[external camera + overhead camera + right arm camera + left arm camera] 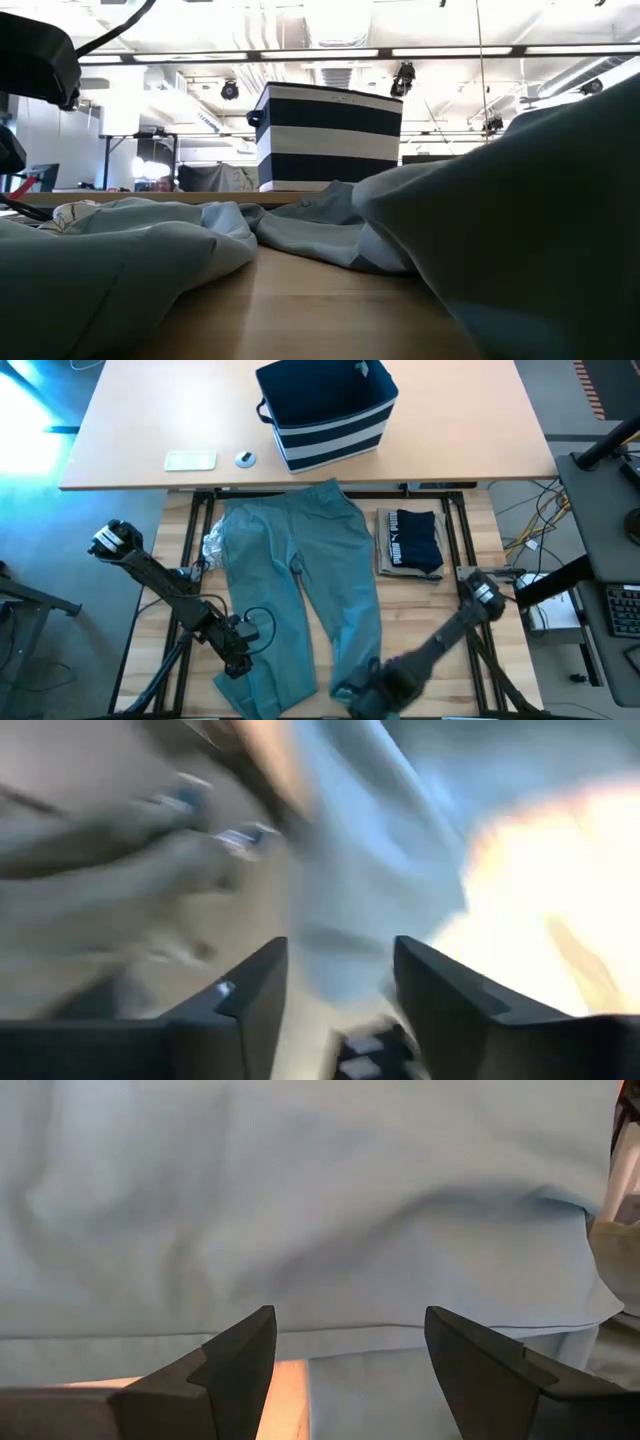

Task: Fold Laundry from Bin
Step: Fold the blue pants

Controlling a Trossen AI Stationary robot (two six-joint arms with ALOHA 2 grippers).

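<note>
A large teal-green garment [300, 560], a pair of trousers, lies spread flat on the near wooden table, waist toward the far side; its folds fill the low view [150, 260]. My left gripper [237, 665] stands open over the hem of the left leg [300, 1330]. My right gripper [365, 690] is open at the end of the right leg, with teal cloth [350, 850] showing between its fingers in a blurred view. A folded navy piece with white print [415, 540] rests on a folded tan one [385, 555]. The striped navy bin [330, 410] stands on the far table. My left gripper slants down over the hem of the left leg [340, 1342], which runs crosswise past both fingers; I cannot tell whether the fingertips [245, 1345] touch the cloth. My right gripper points down at the right leg's end; the blur hides whether it touches.
A crumpled grey-white patterned piece [213, 543] lies by the trousers' left hip. A flat white thing [190, 459] and a small round one [245, 458] sit on the far table left of the bin. Cables and a keyboard [625, 610] lie off the right side.
</note>
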